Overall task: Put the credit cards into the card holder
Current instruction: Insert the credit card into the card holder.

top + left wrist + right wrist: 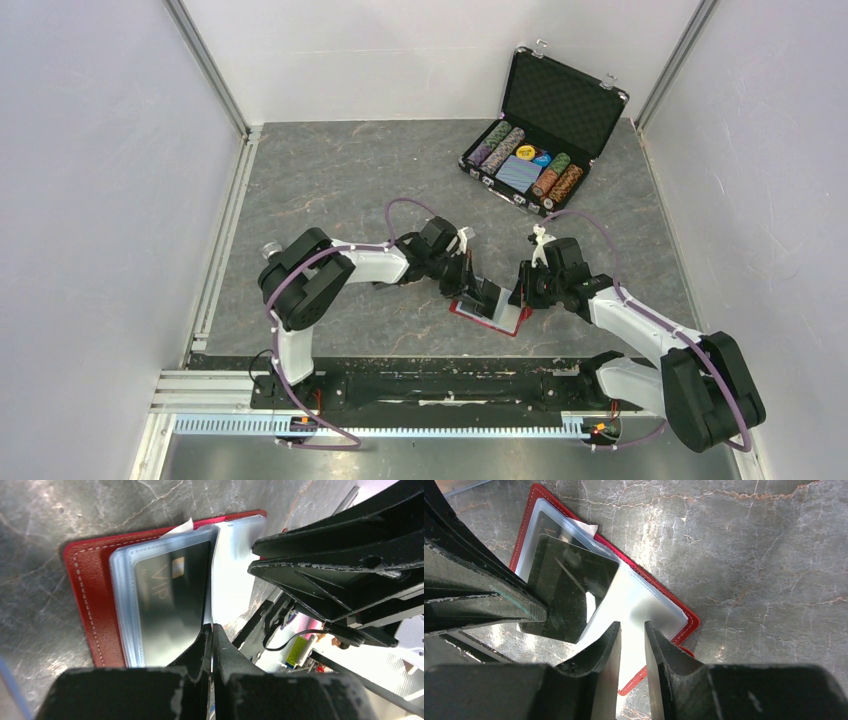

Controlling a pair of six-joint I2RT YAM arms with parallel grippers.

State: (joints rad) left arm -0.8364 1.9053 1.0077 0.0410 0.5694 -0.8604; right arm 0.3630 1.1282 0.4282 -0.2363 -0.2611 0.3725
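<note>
The red card holder (503, 324) lies open on the table between my two grippers, its clear sleeves facing up. It also shows in the left wrist view (90, 595) and the right wrist view (692, 622). A black VIP card (167, 600) sits in the top sleeve. My left gripper (212, 626) is shut on a second black card (569, 590), held tilted over the sleeves. My right gripper (631, 625) hovers over the glaring right sleeve (644, 600) with its jaws a narrow gap apart and nothing between them. No orange or gold cards are in view.
An open black chip case (548, 128) with poker chips and a blue deck (518, 172) stands at the back right. White walls enclose the table on three sides. The two grippers' fingers are close together over the holder.
</note>
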